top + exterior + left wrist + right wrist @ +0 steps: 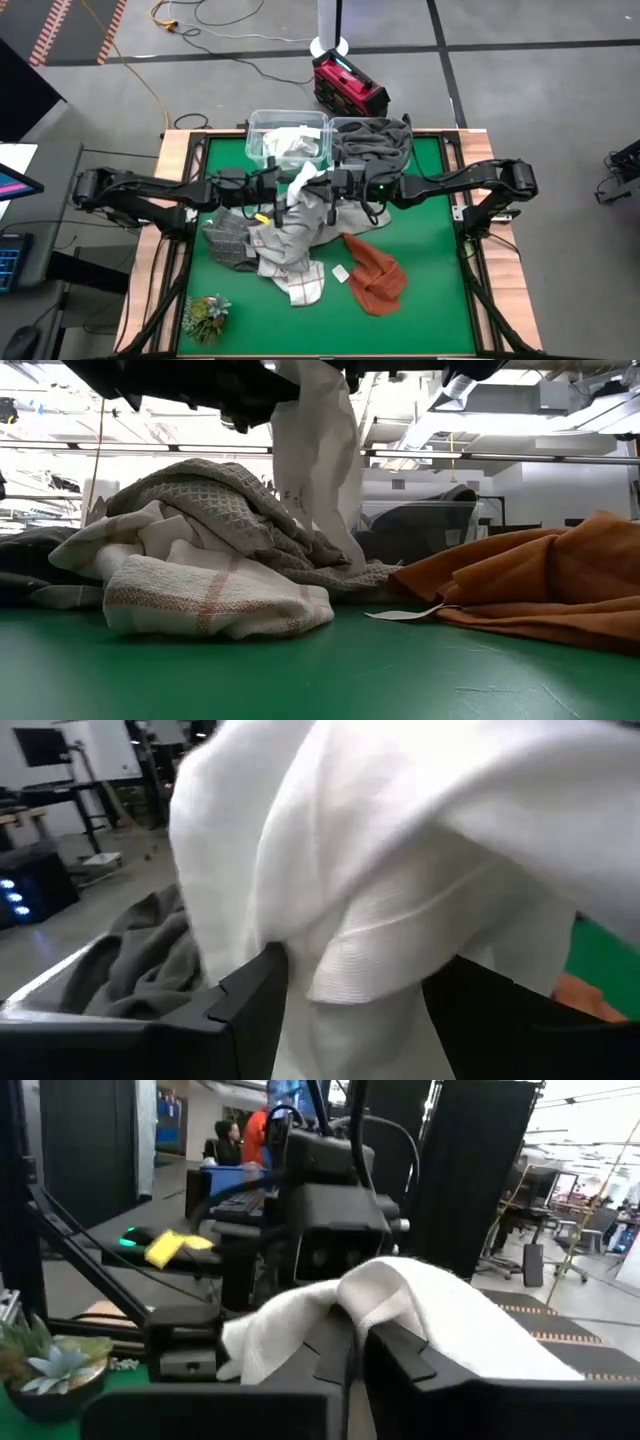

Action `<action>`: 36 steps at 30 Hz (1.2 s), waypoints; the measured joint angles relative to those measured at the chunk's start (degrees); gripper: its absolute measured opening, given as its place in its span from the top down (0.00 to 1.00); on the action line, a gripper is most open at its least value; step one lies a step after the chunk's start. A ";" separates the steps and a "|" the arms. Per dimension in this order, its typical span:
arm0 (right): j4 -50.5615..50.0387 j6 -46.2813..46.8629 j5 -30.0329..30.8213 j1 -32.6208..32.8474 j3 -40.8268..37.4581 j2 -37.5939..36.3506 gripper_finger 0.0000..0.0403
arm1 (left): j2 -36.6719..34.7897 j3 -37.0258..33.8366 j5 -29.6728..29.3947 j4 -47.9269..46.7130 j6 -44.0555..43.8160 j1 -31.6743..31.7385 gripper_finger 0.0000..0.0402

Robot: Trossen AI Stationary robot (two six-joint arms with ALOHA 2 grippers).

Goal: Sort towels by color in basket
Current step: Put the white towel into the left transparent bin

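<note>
- The left gripper (290,196) is closing on a soft white cloth towel (300,180), which the right gripper holds lifted above the middle of the green table mat (430,300); in the left wrist view the white fabric bunches between the dark fingers (250,1000) and fills most of the picture.
- The right gripper (325,188) meets it from the other side, its fingers closed on the same white towel (the right wrist view shows the cloth draped over and pinched between them).
- In the low view the white towel hangs down as a long fold, and its lower end seems to reach the pile beneath, though the contact is hard to make out.
- Under both grippers lies a heap of towels: a white-and-grey checked cloth (285,255), a dark grey waffle-textured cloth (225,240) to its left, all touching.
- A rust orange towel (375,275) lies crumpled just beside the heap on its right.
- Behind the grippers stand two clear plastic baskets (255,125) side by side: the left one holds a white towel (290,145), the right one dark grey towels (370,140).
- A small green potted plant (205,315) sits at the mat's near left corner, well apart.
</note>
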 joint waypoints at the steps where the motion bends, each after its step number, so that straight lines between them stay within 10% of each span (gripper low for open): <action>1: 0.04 0.20 -0.11 0.00 0.00 0.00 0.86 | 0.63 -0.02 1.01 0.64 0.02 0.23 0.48; 9: -4.97 3.80 -6.21 -1.18 0.00 -2.46 0.62 | 2.42 -0.02 2.09 5.39 5.28 1.22 0.96; 17: -22.49 2.41 -1.11 -1.05 0.07 -13.49 0.45 | -5.74 0.20 -2.36 5.92 9.92 8.40 0.99; 29: -33.38 7.31 5.10 1.88 0.00 -16.28 0.46 | -12.48 0.20 -7.45 9.33 33.30 19.91 1.00; 36: -34.32 7.33 8.80 3.77 -0.07 -14.75 0.46 | -10.18 0.28 -12.26 -5.46 26.27 26.85 1.00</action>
